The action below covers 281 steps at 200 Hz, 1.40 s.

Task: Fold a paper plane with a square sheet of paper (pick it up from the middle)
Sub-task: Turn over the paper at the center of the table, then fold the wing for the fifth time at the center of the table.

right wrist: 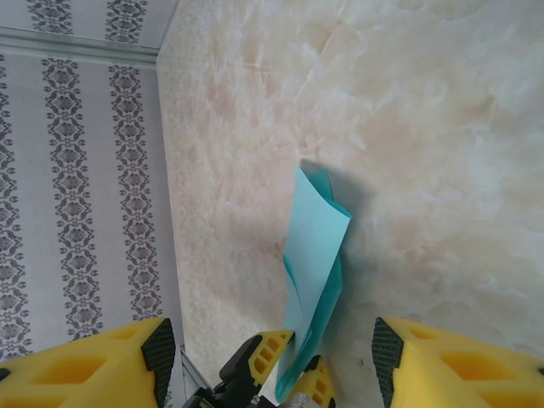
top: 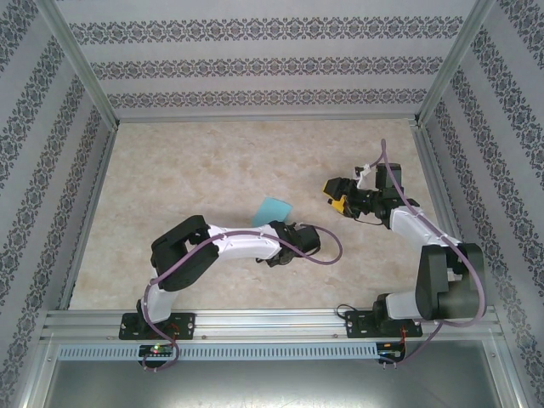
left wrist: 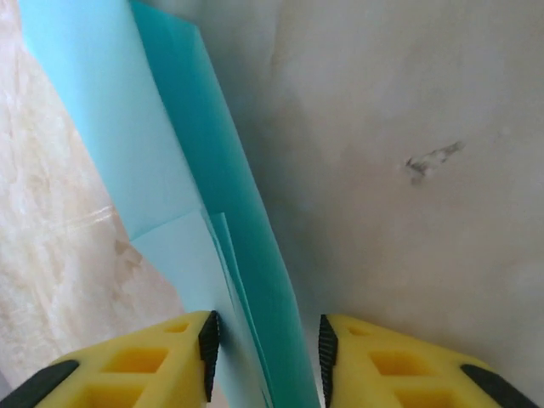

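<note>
The paper plane (top: 274, 209) is turquoise paper folded lengthwise into narrow layers with a central crease. It stands on edge near the table's middle. My left gripper (left wrist: 268, 357) is open around its near end. The black pads (left wrist: 209, 348) stand either side of the fold (left wrist: 212, 170), with hardly any gap on the right side. From the right wrist view the plane (right wrist: 316, 246) rises from between the left gripper's yellow fingertips (right wrist: 274, 357). My right gripper (top: 337, 195) hovers to the plane's right, open wide (right wrist: 272, 353) and holding nothing.
The marble-patterned table (top: 212, 161) is bare around the plane. Patterned walls and metal frame posts (top: 81, 76) close in the back and both sides. A small dark mark (left wrist: 433, 160) lies on the surface right of the paper.
</note>
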{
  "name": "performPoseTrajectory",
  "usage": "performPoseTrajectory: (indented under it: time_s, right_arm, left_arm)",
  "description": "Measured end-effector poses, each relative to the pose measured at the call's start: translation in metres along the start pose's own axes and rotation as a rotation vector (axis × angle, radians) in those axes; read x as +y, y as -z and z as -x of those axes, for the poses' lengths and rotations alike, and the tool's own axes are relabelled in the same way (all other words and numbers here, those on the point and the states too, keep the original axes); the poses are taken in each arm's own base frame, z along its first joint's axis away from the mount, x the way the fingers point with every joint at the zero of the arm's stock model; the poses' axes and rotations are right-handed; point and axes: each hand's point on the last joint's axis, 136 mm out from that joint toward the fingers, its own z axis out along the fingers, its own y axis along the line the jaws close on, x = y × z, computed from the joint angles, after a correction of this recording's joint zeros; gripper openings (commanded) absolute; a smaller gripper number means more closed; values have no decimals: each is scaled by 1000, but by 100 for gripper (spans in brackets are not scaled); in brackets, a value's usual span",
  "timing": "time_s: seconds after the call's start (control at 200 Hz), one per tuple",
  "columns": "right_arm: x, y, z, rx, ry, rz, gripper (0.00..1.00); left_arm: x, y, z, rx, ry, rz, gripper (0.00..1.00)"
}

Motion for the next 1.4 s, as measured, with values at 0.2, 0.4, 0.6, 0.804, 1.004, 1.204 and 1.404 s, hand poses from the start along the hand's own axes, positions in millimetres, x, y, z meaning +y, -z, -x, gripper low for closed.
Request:
performPoseTrajectory:
  time_s: [0.2,0.4,0.6,0.804,1.004,1.204,1.404]
  right_arm:
    - [-4,-4,-2,15,-9,-4,62]
    - [-7,-16,-13,64,-6,-13,58]
    - [1,-30,-34,121,37,-18,50]
    - [23,-49,-69,184,108,-23,37]
    - [42,-80,-118,276,187,-52,29]
    - [46,-121,-149,345,237,-109,24]
    - [30,-149,-157,371,256,-189,20]
  left_arm:
    - [-6,17,7,-47,35,-97,58]
    - [5,65,21,-178,134,-235,66]
    - [45,91,18,-251,355,-399,66]
    - [105,80,-24,-266,689,-504,66]
    - [121,48,-50,-225,910,-615,67]
    - [125,29,-64,-200,1050,-693,68]
    - [129,25,-65,-208,1096,-727,68]
